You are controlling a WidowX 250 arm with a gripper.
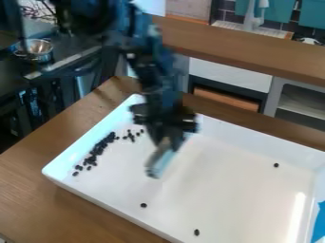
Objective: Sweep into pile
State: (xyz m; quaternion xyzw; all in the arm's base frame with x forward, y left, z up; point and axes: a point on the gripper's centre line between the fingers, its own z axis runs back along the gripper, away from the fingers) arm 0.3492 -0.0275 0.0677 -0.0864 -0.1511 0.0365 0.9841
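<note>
On the counter (pixel 38 190) lies a wide white tray (pixel 222 180) with raised walls, and the small black pieces (pixel 98 149) to be swept are inside it. Most lie in a loose band along the left wall, with a thinner scatter (pixel 130 136) at its far end. Three strays sit well apart from the band: one (pixel 143 205) towards the near side, one (pixel 196 232) closer to the near wall, and one (pixel 276 165) over on the right. The arm (pixel 155 71) comes in from the top edge, and its jaws (pixel 169 138) are over the tray, clamped on a pale tool (pixel 160 160) that slants down to the near left; whether its tip touches the tray floor, I cannot tell. The pieces look hard, dry and very light, likely to roll or skid on the smooth floor, so a hard flick could scatter them. They are too small to pick up one by one with any ease; better to push them low and slowly with the tool's flat end. The tool itself looks light, and a firm hold at its upper end, as now, leaves the lower end free to sweep the strays left.
</note>
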